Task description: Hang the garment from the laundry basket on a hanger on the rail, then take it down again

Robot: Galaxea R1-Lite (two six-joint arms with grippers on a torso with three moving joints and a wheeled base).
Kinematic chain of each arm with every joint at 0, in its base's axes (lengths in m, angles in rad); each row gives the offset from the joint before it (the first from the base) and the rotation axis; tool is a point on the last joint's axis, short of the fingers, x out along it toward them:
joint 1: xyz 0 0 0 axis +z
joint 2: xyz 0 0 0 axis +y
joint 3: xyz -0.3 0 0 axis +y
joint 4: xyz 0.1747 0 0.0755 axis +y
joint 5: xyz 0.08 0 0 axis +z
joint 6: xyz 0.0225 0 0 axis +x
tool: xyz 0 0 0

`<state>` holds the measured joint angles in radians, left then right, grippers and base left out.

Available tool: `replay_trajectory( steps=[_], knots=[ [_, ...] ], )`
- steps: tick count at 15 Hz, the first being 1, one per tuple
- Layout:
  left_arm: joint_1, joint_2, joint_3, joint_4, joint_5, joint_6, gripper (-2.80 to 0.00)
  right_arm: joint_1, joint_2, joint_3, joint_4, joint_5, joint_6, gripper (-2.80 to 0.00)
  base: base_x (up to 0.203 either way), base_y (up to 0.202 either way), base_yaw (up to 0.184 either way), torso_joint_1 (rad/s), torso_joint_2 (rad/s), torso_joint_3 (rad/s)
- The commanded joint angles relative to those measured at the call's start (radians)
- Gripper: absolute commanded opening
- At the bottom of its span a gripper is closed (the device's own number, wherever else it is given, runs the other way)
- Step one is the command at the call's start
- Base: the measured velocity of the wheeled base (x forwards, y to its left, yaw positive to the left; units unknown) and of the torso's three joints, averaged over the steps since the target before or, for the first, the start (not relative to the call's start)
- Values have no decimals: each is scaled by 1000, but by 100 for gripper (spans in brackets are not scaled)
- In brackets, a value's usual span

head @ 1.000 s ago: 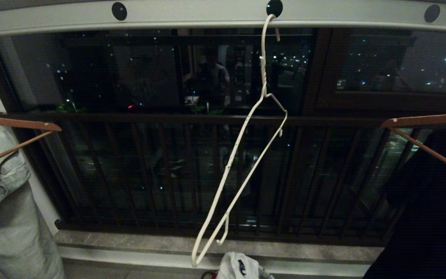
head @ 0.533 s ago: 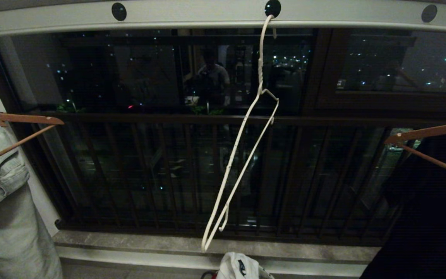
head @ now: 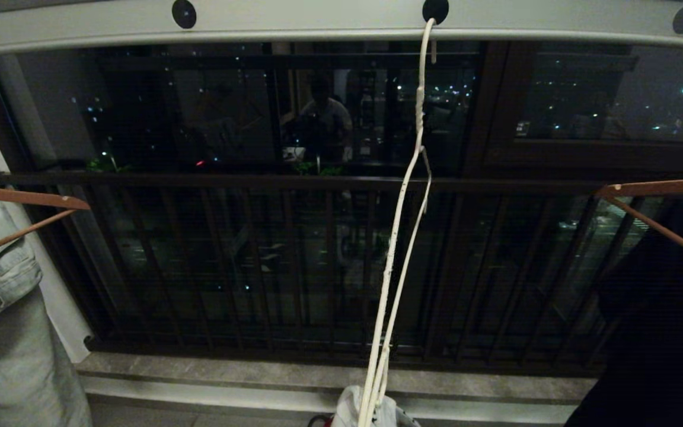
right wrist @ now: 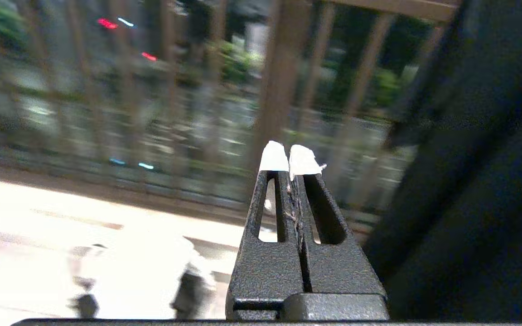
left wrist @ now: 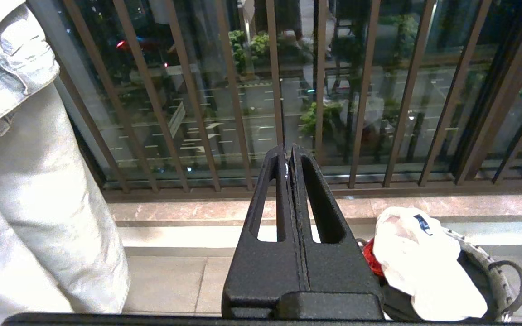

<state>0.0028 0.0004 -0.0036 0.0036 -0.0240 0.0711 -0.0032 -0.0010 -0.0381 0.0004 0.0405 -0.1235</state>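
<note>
**Wire hanger turns edge-on while both grippers stay empty**

Swinging round since a second ago, the hanger (head: 398, 249) now shows almost edge-on in the head view, its two wire sides nearly overlapping, where earlier it hung as an open slanted loop. Its hook sits in a round dark hole of the rail (head: 294, 24), and its lower end drops down in front of the garment (head: 347, 409). The rail and its hangers have also shifted slightly, while the camera itself has stayed put.

The left wrist view shows the garment (left wrist: 419, 258) lying bunched in the laundry basket (left wrist: 492, 271) on the floor beside the stone sill (left wrist: 188, 213), with something red tucked beside it. The left gripper (left wrist: 288, 156) points towards the balcony railing (left wrist: 365, 90), its fingers pressed together on nothing. The right gripper (right wrist: 290, 156), white-tipped, is likewise pressed together and empty, near a dark hanging cloth (right wrist: 469, 181).

A pale denim garment (head: 3, 308) hangs at the left on a wooden hanger (head: 21, 198); another wooden hanger (head: 656, 190) is at the right.
</note>
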Motion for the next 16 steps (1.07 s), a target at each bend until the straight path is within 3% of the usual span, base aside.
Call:
replay_trajectory(
  steps=[1, 4, 7, 16],
  knots=[
    [0, 0, 2, -1, 1, -7, -280, 0, 1, 26, -12, -45, -32, -280, 0, 0, 0, 0, 0, 0],
    [0, 0, 2, -1, 1, -11, -280, 0, 1, 36, -24, -32, -8, -280, 0, 0, 0, 0, 0, 0],
    [0, 0, 3, -2, 32, -73, -280, 3, 1, 27, 28, -37, 114, -280, 0, 0, 0, 0, 0, 0],
    [0, 0, 4, -3, 42, -81, -280, 3, 1, 29, 21, -39, 117, -280, 0, 0, 0, 0, 0, 0]
  ],
)
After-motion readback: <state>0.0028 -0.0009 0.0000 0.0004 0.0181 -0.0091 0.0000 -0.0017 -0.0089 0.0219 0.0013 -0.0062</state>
